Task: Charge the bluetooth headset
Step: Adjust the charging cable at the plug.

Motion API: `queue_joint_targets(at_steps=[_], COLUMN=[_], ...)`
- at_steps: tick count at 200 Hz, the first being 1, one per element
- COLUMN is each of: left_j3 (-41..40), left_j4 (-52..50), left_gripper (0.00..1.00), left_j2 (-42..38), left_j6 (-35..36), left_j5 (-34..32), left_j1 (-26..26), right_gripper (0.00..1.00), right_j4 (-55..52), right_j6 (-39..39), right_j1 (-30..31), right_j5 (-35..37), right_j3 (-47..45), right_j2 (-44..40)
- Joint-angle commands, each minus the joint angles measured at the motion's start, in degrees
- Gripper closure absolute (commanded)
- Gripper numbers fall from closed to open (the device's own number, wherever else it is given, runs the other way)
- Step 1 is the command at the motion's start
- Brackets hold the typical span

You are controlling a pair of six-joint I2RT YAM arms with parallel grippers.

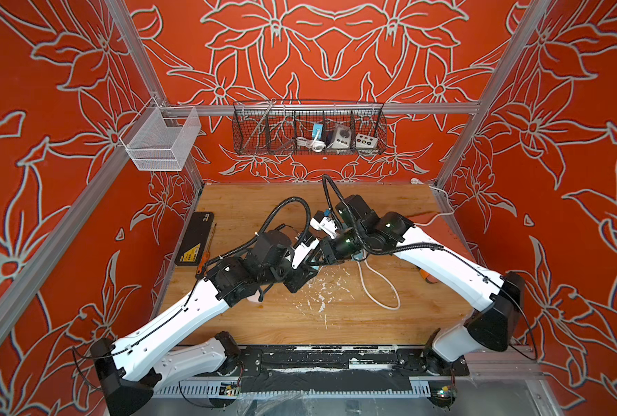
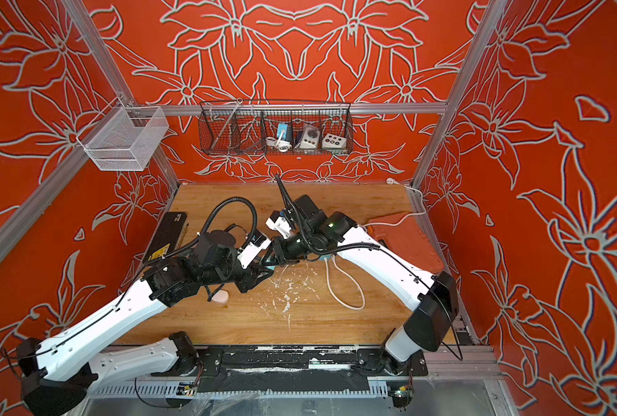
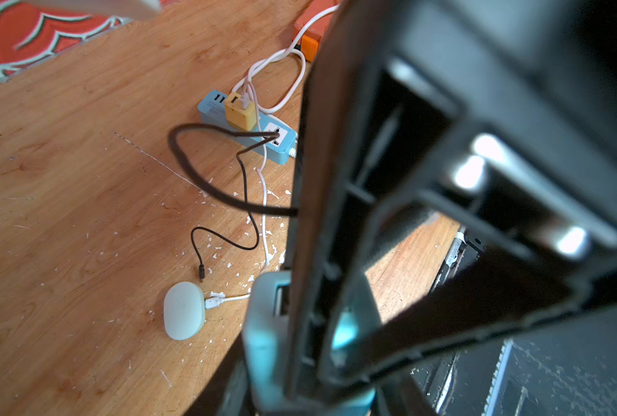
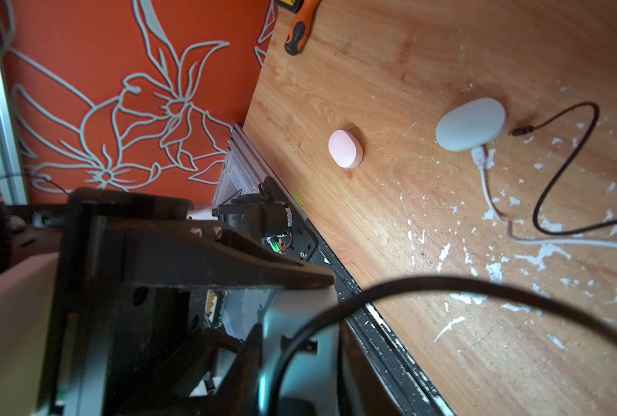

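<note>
**Arms meet over a charger, mid-table.** The two arms are pictured tip to tip above the wooden table [image 1: 371,324]. The left gripper [image 1: 312,269] is clenched on a pale blue block [image 3: 265,324] with a slot in its face (a charger plug, by the look of it). The right gripper [image 1: 323,258] is close beside it, and whether it is closed on anything cannot be told. A black cable [image 3: 244,187] is looped up towards the pair, its small free plug [image 3: 201,272] lying on the wood.

The headset, taken to be the pale oval case [image 3: 183,310], lies flat near that free plug. A white cable [image 3: 263,201] ends at it, the connector [image 3: 213,300] touching the shell; whether it is seated cannot be made out. That cable is run back to a yellow adapter [image 3: 240,113] on the blue power strip [image 3: 281,153]. A smaller pink case [image 4: 346,147] sits apart, nearer the table's edge.

The oval case is judged light, hard and smooth-shelled, likely to skid if pushed. It would best be taken across its narrow sides and braced while a plug is pressed home. The limp cable is better held by its stiff plug housing than by the cord.
</note>
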Motion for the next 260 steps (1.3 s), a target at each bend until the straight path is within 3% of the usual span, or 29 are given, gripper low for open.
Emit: queue_joint_targets(at_steps=[1, 31, 47, 72, 122, 168, 212, 260], left_j3=[-0.4, -0.6, -0.5, -0.6, -2.5, -6.8, -13.7, -15.3], left_j4=[1.7, 2.1, 2.1, 2.1, 2.9, 9.5, 26.8, 43.2], left_gripper=[0.62, 0.56, 0.42, 0.29, 0.22, 0.18, 0.16, 0.15], left_j2=[-2.3, -3.7, -3.9, -4.9, -8.5, -9.4, -7.5, 1.0], left_j6=[1.1, 0.4, -0.2, -1.0, -3.9, -9.1, -15.0, -11.9], left_j5=[0.0, -0.2, -0.5, -1.3, -4.9, -9.4, -6.8, -10.0], left_j1=[-0.4, -0.4, -0.4, -0.4, -0.4, -0.4, -1.4, -6.3], right_gripper=[0.76, 0.84, 0.85, 0.86, 0.87, 0.88, 0.88, 0.88], right_j4=[0.2, -0.3, 0.8, -0.2, -3.0, -2.3, 0.2, 4.0], right_j6=[-0.9, -1.8, -1.8, -3.1, -3.6, -1.9, 1.2, 5.1], right_j1=[0.5, 0.5, 0.5, -0.3, -4.2, -5.8, -7.6, -10.7], right_j5=[-1.8, -0.9, 0.1, 2.6, 3.5, 2.9, 2.3, -0.8], right_j3=[1.1, 0.7, -0.1, 1.1, 5.5, 7.6, 6.5, 4.3], right_j2=[-0.1, -1.1, -2.4, -4.3, -7.6, -11.7, -16.5, -20.3])
